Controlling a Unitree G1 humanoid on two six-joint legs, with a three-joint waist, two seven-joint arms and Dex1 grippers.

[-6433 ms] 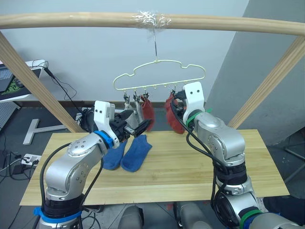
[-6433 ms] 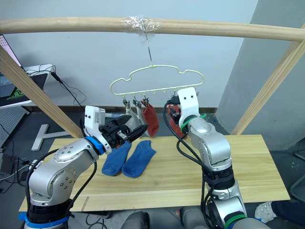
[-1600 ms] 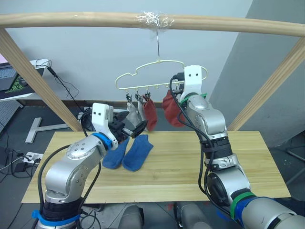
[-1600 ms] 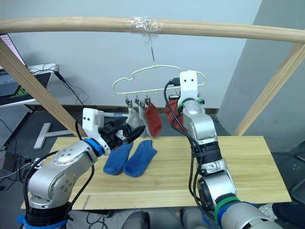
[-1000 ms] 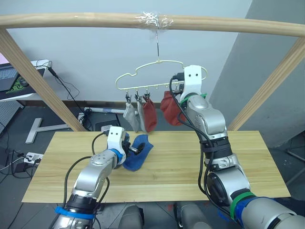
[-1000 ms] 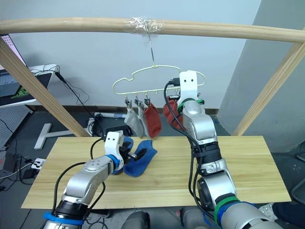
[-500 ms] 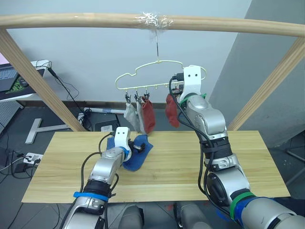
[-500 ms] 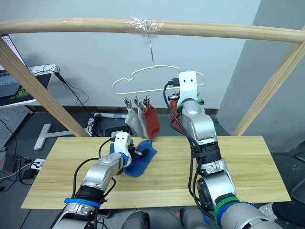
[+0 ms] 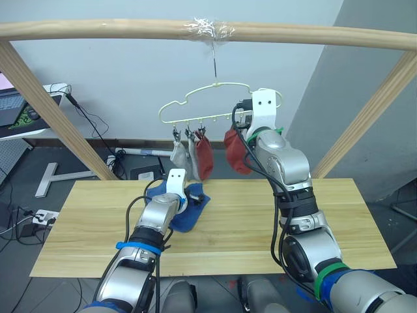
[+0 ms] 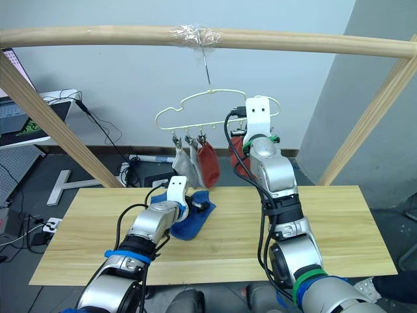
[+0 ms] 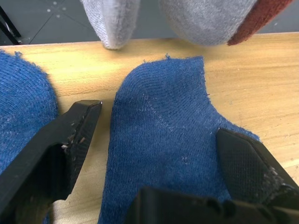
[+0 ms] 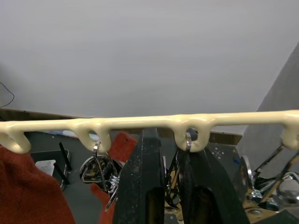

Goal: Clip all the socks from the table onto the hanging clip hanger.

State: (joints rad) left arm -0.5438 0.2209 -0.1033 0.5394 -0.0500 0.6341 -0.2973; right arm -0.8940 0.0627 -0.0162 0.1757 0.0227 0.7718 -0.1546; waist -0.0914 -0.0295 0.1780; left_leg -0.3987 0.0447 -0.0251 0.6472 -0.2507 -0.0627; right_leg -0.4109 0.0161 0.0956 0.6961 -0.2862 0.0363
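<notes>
The cream clip hanger (image 9: 195,104) hangs by its hook from the wooden pole. Two light grey socks (image 9: 178,156) and a rust-red sock (image 9: 204,158) hang from its left clips. A second rust-red sock (image 9: 233,151) hangs right beside my raised right gripper (image 12: 180,186), whose fingers are closed on a metal clip (image 12: 187,143) under the hanger's bar. Two blue socks lie on the table (image 9: 273,218). My left gripper (image 11: 159,149) is down on them, open, with its fingers on either side of one blue sock (image 11: 163,135). The other blue sock (image 11: 23,107) lies just outside the fingers.
A round wooden pole frame (image 9: 98,27) spans overhead, with slanted legs at both sides of the table. Cables and a laptop desk (image 9: 26,111) are on the floor at the back left. The table's right half (image 9: 326,228) is bare wood.
My left arm has reached farther forward and down over the blue socks. The rust-red sock by my right gripper has swung a little; the right arm has moved a little and its gripper has closed on the clip.
</notes>
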